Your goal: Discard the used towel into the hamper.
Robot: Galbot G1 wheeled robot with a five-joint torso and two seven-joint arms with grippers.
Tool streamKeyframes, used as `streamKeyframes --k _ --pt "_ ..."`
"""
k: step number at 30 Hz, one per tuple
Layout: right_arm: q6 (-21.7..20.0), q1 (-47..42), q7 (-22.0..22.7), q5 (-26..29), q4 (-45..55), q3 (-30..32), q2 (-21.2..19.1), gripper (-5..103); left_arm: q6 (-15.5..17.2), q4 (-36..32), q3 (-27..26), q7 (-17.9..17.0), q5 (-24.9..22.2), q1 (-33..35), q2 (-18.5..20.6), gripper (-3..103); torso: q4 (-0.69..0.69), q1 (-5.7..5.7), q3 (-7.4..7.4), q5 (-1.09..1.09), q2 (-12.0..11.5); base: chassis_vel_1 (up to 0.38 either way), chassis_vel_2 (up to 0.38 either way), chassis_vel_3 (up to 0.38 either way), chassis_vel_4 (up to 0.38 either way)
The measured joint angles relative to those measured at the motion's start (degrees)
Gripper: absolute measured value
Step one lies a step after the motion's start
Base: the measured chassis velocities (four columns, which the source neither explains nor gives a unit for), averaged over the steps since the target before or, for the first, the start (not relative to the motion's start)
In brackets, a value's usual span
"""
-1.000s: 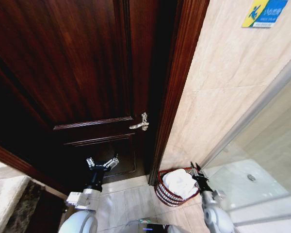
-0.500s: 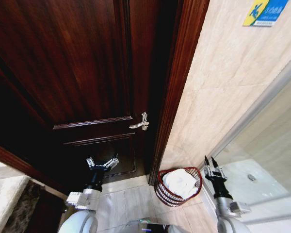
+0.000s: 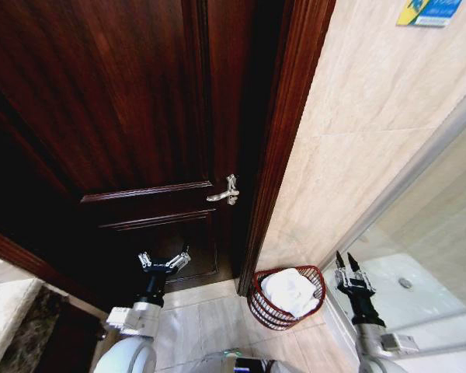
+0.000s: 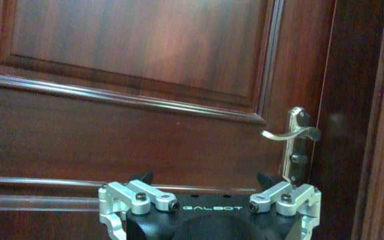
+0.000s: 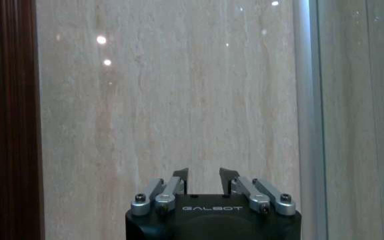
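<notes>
Towel [image 3: 290,291] sits inside the hamper [image 3: 266,309], white and bunched up. The hamper is the spot to place everything by.

Far to the left of the hamper, the left gripper [image 3: 164,261] is held up in front of the dark wood door [image 3: 124,116]. Its fingers are spread wide and hold nothing. In the left wrist view, that gripper [image 4: 204,179] points at the door, and the silver door handle [image 4: 292,134] is close by.

The hamper stands on the tile floor [image 3: 210,322], next to the door frame [image 3: 283,132] and by the tan wall [image 3: 357,140].

Just to the right of the hamper, the right gripper [image 3: 344,259] points up beside the glass panel [image 3: 435,233]. It does not touch the hamper. Its fingers [image 5: 180,178] are a little apart and hold nothing.
</notes>
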Motion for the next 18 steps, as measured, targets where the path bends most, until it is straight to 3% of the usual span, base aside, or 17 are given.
streamKeyframes --k 18 --pt "1.3 1.2 -0.4 -0.6 -1.4 -1.3 -0.4 33 0.0 0.0 0.0 0.0 0.0 0.0 0.0 100 0.00 2.76 3.36 0.00 6.2 0.000 0.000 0.000 0.000"
